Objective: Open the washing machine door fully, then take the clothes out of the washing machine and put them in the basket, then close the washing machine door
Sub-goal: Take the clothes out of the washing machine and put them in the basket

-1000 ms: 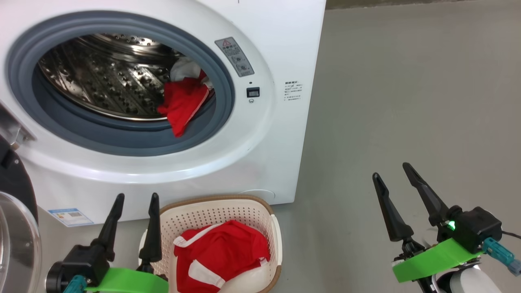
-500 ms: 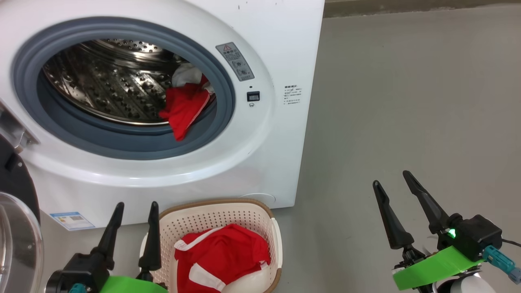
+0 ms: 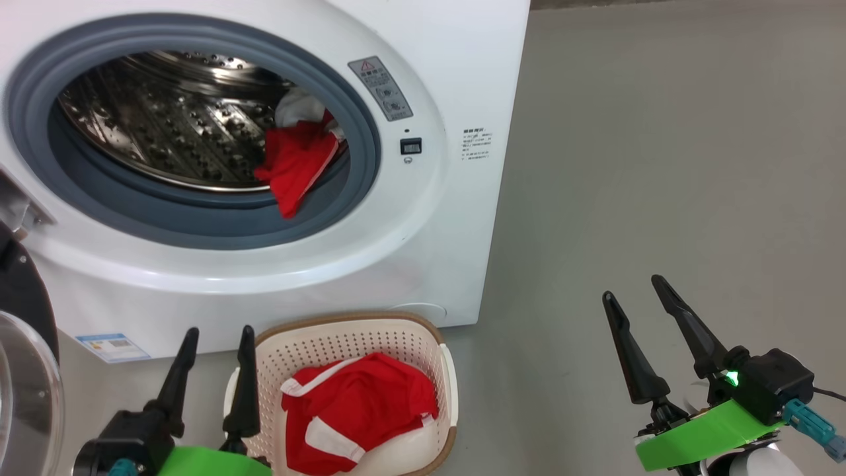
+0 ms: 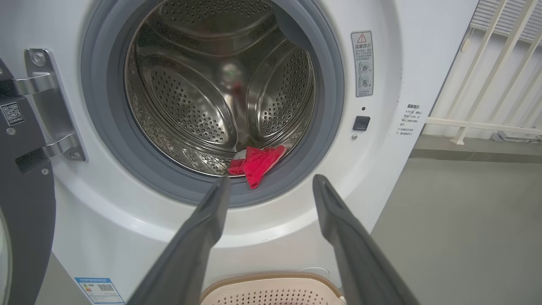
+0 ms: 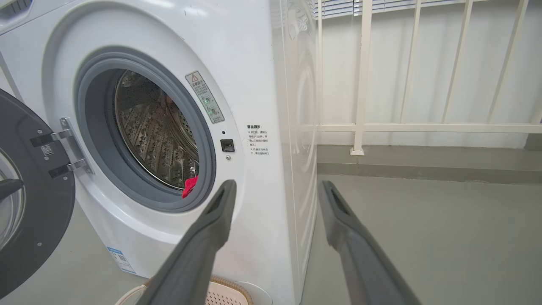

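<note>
Door (image 5: 34, 212) open. One red garment (image 3: 360, 403) in basket (image 3: 344, 322) at washer (image 3: 423, 264) front — second garment (image 3: 294, 168) left at drum's right edge. Left gripper (image 3: 219, 330), right gripper (image 3: 631, 287) both spread, empty. Door close pending.

The basket (image 3: 310, 350) sits before the washing machine (image 3: 456, 73) — clothes (image 3: 297, 168) in both.
</note>
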You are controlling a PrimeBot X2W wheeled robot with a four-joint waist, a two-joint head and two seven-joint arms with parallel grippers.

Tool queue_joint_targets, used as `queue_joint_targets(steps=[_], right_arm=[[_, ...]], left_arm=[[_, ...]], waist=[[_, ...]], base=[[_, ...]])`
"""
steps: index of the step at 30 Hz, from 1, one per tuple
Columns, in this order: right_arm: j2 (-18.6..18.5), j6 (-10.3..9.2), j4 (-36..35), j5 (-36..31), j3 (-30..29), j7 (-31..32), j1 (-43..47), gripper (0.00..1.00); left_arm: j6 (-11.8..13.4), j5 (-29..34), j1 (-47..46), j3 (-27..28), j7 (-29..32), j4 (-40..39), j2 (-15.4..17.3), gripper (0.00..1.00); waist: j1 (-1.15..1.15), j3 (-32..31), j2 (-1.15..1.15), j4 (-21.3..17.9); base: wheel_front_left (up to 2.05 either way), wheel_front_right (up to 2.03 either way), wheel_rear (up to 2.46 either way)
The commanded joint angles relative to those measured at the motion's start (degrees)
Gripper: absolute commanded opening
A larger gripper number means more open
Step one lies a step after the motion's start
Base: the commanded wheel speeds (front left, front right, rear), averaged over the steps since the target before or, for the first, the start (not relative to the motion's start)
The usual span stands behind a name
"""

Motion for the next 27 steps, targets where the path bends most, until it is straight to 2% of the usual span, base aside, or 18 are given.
queue_joint_targets(steps=[1,8,18,27], right_arm=[[-0.7,0.36,-1.8,-0.6,1.3,-0.4,-0.8,1.00],[-1.1,0.36,-2.6,-0.9,1.3,-0.4,-2.6,1.00],[-1.3,0.36,-3.9,-1.3,2.3,-0.4,-6.1,1.00],[-1.5,0.36,-4.7,-1.9,3.3,-0.4,-9.4,1.00]], left_arm=[[0.4,-0.7,-2.4,1.9,-0.4,-1.0,0.9,1.00],[0.2,-0.6,-6.7,2.4,-0.4,0.0,0.9,1.00],[-0.9,1.9,-17.3,4.4,-0.4,2.8,1.0,1.00],[-2.7,-0.8,-27.8,6.0,-0.4,9.1,0.9,1.00]], waist=[[0.00,0.8,0.00,0.1],[0.00,4.4,0.00,0.6],[0.00,11.2,0.00,1.3],[0.00,16.7,0.00,0.6]], base=[[0.00,0.00,0.00],[0.00,0.00,0.00],[0.00,0.00,0.00],[0.00,0.00,0.00]])
